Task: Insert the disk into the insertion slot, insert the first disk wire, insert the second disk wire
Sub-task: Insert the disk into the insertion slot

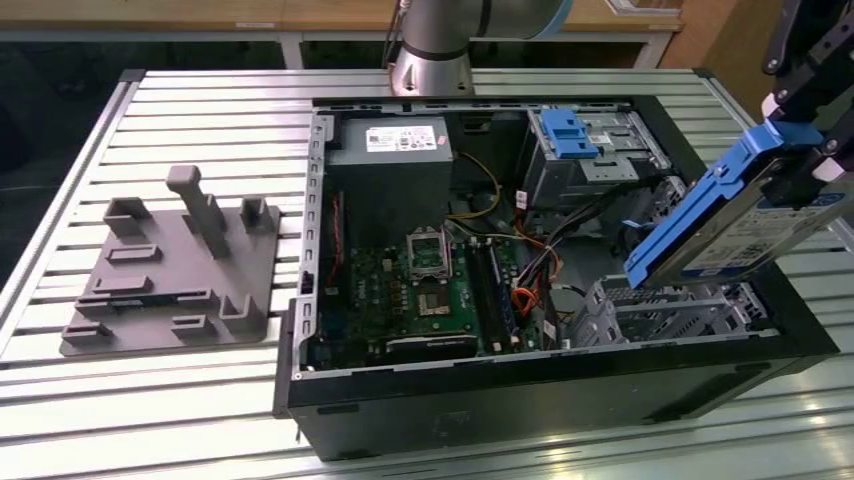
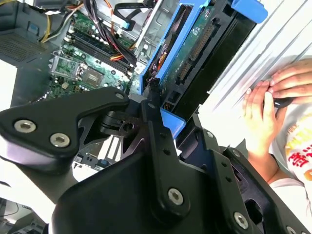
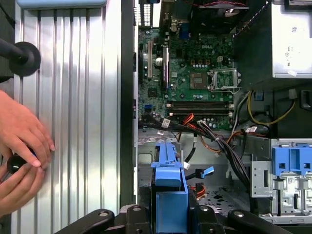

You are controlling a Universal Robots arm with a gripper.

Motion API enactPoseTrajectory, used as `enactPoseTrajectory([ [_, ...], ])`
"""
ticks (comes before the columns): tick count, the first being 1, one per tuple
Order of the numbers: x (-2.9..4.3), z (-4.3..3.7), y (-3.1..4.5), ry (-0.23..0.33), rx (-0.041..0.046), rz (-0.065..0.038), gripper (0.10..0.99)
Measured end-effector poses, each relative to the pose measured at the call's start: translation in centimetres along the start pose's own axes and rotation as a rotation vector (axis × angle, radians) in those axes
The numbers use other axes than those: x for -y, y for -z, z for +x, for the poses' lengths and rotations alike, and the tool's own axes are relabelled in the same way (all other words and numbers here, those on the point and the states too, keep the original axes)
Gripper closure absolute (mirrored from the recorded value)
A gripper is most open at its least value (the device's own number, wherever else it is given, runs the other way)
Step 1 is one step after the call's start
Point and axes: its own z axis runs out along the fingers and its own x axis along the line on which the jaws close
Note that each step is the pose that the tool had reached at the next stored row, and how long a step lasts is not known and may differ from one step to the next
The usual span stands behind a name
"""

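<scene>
1. Disk position: I have it in the air, tilted, at the exterior view's right side of the open computer case. Its lower end hangs just above the insertion slot, not yet in the bay.
2. Tool state: it is pinching the disk at its upper end, bearing on the edges of the blue carrier.
3. Handling, as I judge it: a stiff metal slab, dense for its size. Held by one end, it will want to pivot in the grip. The plastic carrier looks smooth and may give a little under pressure.
4. Fragile parts: the second wrist view shows a bare circuit board and connector on one face. I would keep the grip on the carrier's side rails, clear of both.
5. Nearby: loose cables lie just left of the slot, and the taller cage stands beyond it. A person's hands rest on the table.
</scene>
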Motion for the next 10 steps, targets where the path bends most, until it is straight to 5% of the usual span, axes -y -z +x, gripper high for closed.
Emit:
enactPoseTrajectory([
  [3, 0.00, 0.08, 0.01, 0.001, 0.0132, 0.000, 0.722],
  [10, 0.00, 0.08, 0.01, 0.001, 0.0164, 0.000, 0.722],
])
